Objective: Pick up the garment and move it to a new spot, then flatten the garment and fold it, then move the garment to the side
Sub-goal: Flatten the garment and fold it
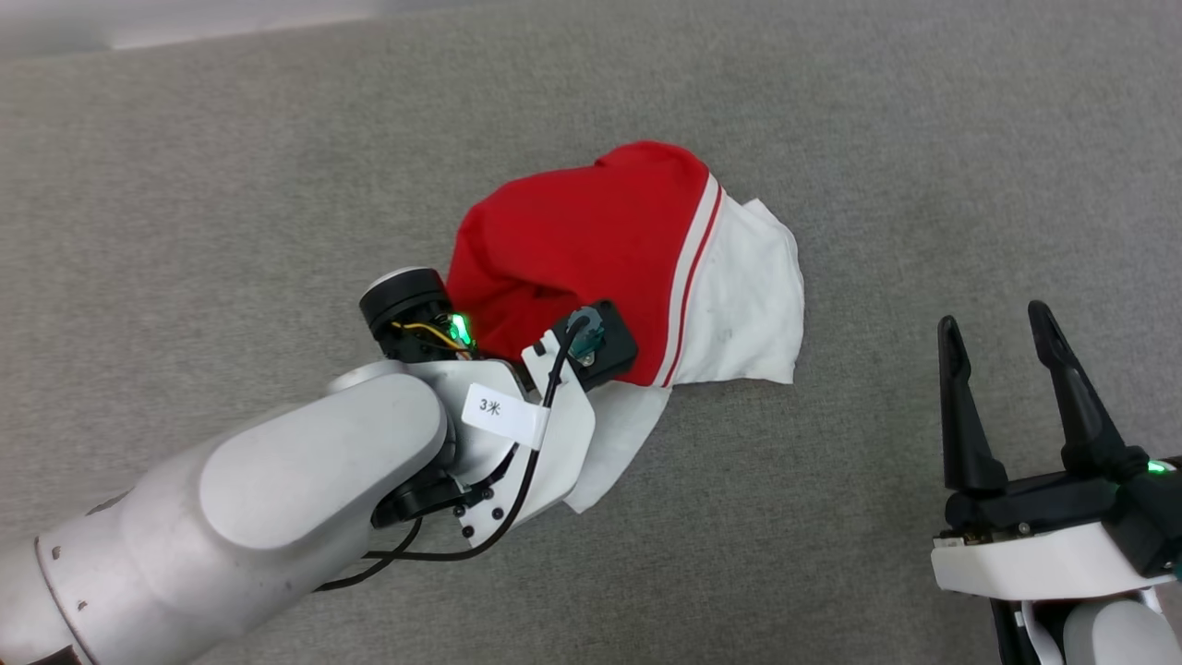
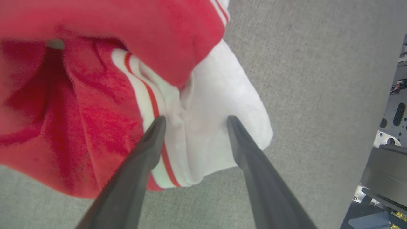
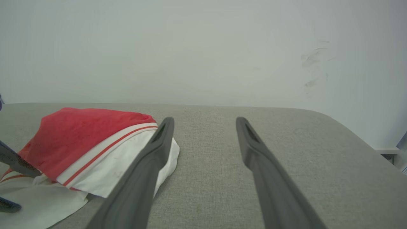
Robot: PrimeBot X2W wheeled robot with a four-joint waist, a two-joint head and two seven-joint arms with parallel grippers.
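The garment (image 1: 591,249) lies in a rumpled heap on the grey fabric-covered surface (image 1: 185,185), a little above the middle of the head view. Its red body is humped up, one white sleeve with striped trim spreads toward the right of the frame, and another white flap pokes out below, under the left wrist. The pale left forearm (image 1: 277,480) reaches in from the lower left corner and ends right at the heap's near edge, with a small white label (image 1: 494,406) on its cable. In the left wrist view, the left gripper (image 2: 196,119) has its two dark fingers spread wide. One tip is at the striped trim and the other on the white sleeve, with a bunched fold of white cloth between them and nothing clamped. I cannot tell whether the tips actually press on the cloth. The right gripper (image 1: 993,319) sits at the lower right of the head view, well apart from the garment, with its fingers parted and empty. In its own wrist view it points across the bare grey surface toward a pale wall (image 3: 203,47), with the heap at the left.
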